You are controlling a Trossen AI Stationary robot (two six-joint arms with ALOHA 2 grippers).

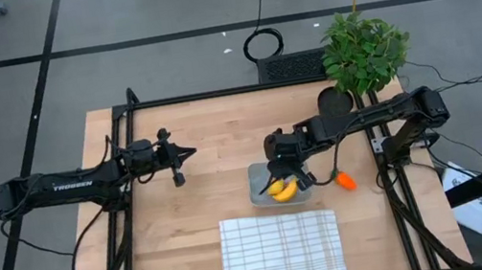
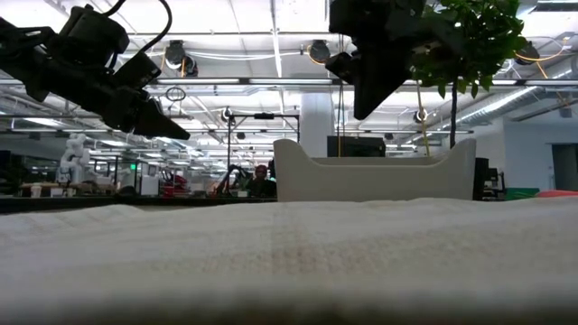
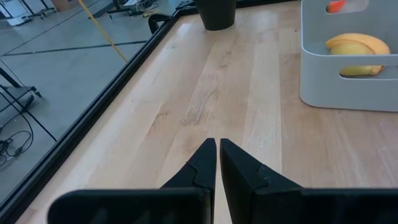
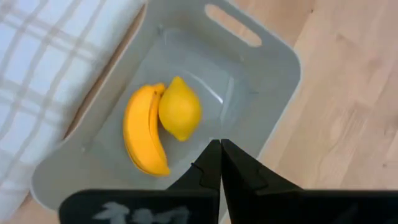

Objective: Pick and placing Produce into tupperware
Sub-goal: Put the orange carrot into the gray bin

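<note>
Pale wooden planks make up the table (image 1: 201,190), its grain running lengthwise under both arms, with grey floor and black tape lines around it. Near the table's middle sits the tupperware (image 1: 261,182), a small square tub of cloudy grey plastic with rounded corners and a slotted handle cut into its wall. Inside it lie the banana (image 4: 142,134) and the lemon (image 4: 179,109), touching side by side; the banana is a smooth yellow crescent whose long axis follows the tub's wall on the cloth side, its curve bowing away from the lemon, which is a plump oval with a small nub at one end. The carrot (image 1: 345,179) lies on bare wood just outside the tub, toward the right arm's base, an orange taper with its green top pointing at the tub.

Hanging directly above the tub's open mouth is the right gripper (image 4: 219,155), fingers pressed together and holding nothing. The left gripper (image 3: 217,158) waits well apart over bare wood on the table's left, fingers all but touching (only a thin slit between them), also empty.

Just beside the tub's front edge lies a white checked cloth (image 1: 281,253) of waffled weave. A leafy potted plant (image 1: 363,50) stands at the far right corner.
</note>
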